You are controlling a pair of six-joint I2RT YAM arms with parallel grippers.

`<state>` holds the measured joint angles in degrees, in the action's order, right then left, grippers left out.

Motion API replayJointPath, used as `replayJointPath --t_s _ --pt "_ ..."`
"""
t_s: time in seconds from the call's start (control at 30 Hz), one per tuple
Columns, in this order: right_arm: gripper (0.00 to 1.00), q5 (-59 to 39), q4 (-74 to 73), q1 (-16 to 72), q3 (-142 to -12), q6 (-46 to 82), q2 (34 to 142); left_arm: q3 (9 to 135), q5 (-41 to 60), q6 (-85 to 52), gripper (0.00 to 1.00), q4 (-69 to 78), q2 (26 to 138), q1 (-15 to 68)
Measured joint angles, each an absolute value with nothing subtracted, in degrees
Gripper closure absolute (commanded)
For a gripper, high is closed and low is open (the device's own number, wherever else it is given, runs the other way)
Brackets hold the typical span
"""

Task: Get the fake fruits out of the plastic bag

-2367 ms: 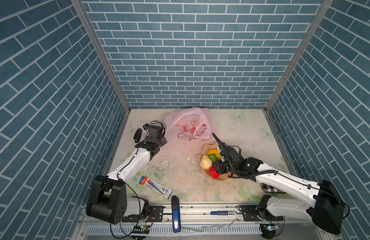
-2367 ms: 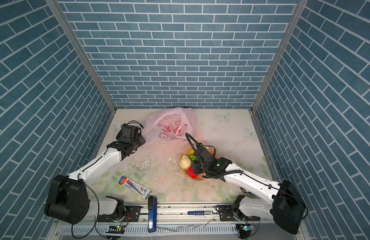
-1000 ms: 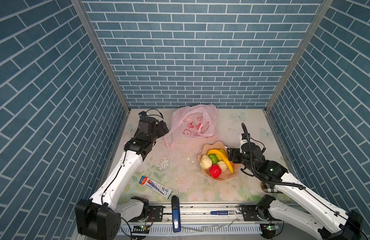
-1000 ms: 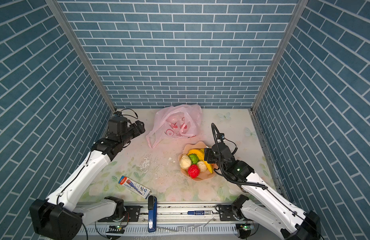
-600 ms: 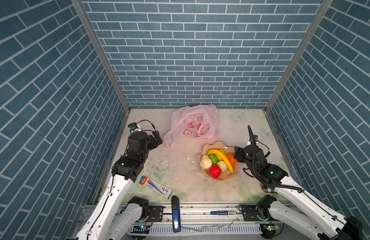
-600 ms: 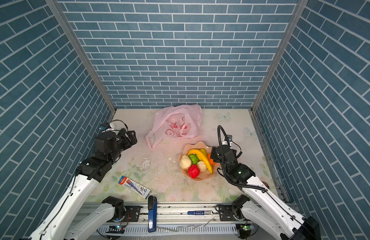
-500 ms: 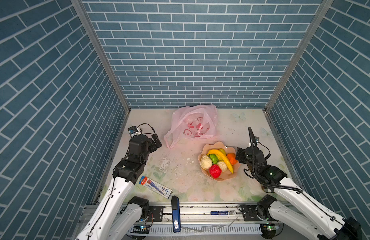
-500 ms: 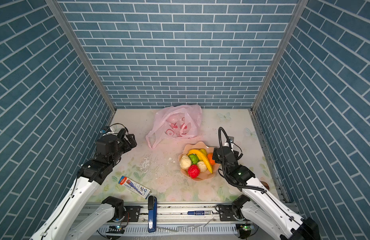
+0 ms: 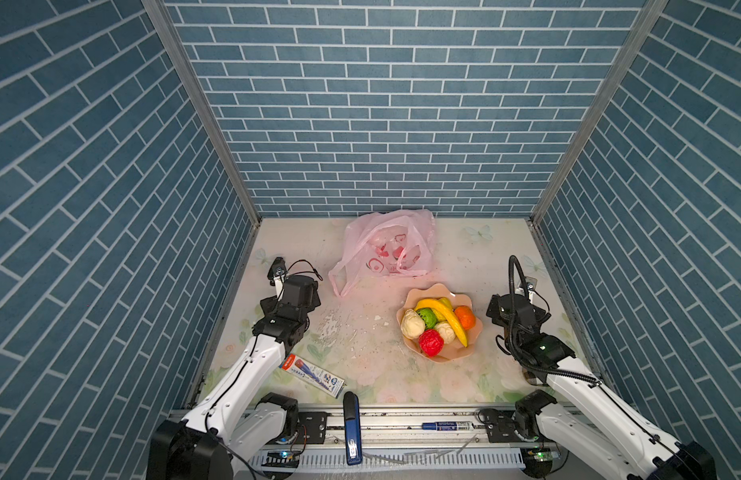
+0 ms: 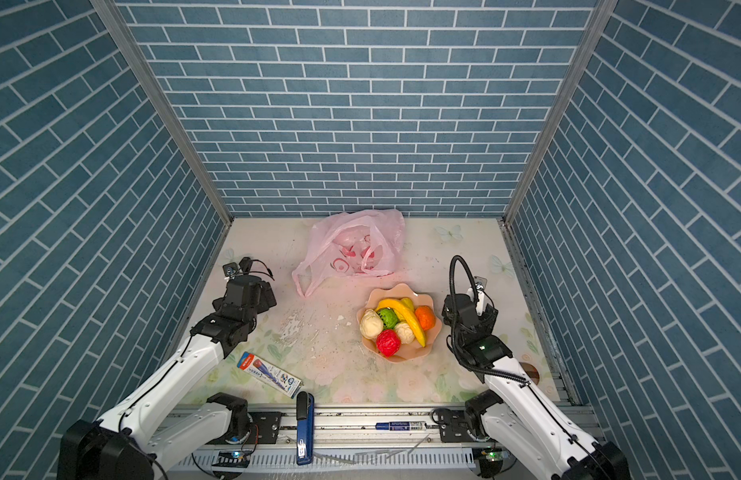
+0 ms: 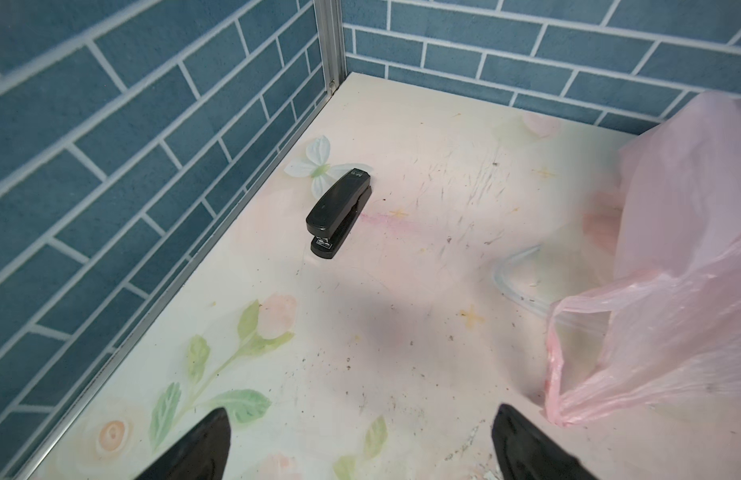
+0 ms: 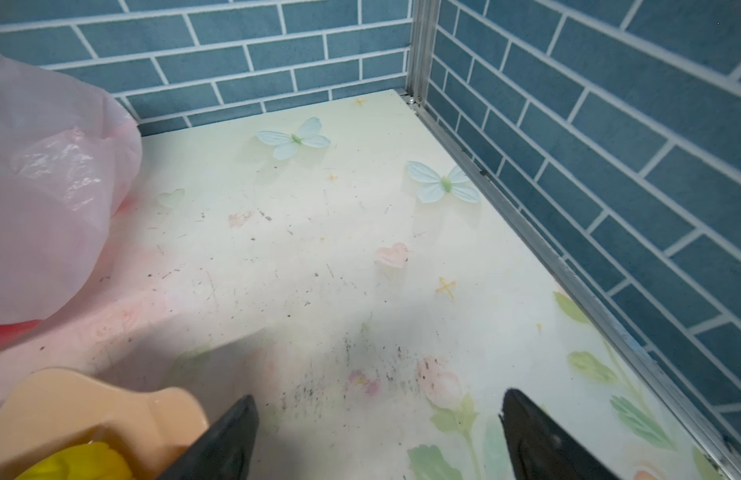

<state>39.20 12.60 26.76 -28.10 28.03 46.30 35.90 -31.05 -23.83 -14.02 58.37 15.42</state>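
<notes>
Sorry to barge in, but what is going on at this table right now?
The fake fruits lie piled on the peach plate, out of the plastic bag, which lies slumped behind it. Whether any remain inside is unclear. The left gripper hangs open and empty beside the bag; the right gripper hangs open and empty beside the plate.

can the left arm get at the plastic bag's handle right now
Probably yes. The left gripper is open and empty, and the plastic bag's handle lies on the table just to its right, nothing between.
</notes>
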Motion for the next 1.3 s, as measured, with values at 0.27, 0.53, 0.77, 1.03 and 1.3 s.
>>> replayJointPath --t_s 0.27,0.53,0.77,1.03,1.3 --pt "0.08 40.3 10.2 23.7 -26.2 26.2 46.0 31.6 -35.7 -15.4 0.01 -2.1 62.8 15.4" --pt "0.08 40.3 7.1 21.7 -24.6 23.5 45.3 27.6 -35.9 -6.1 0.01 14.2 65.2 15.4" --pt "0.08 39.6 5.9 19.7 -24.5 22.0 44.8 23.4 -32.9 1.2 0.01 29.6 74.6 14.9" --pt "0.07 38.9 3.4 17.6 -24.5 19.5 45.2 23.8 -29.2 6.0 0.01 37.7 82.0 12.8" --pt "0.06 37.6 -1.6 13.7 -24.4 16.4 49.0 22.5 -23.0 4.6 0.01 45.4 84.5 7.1"
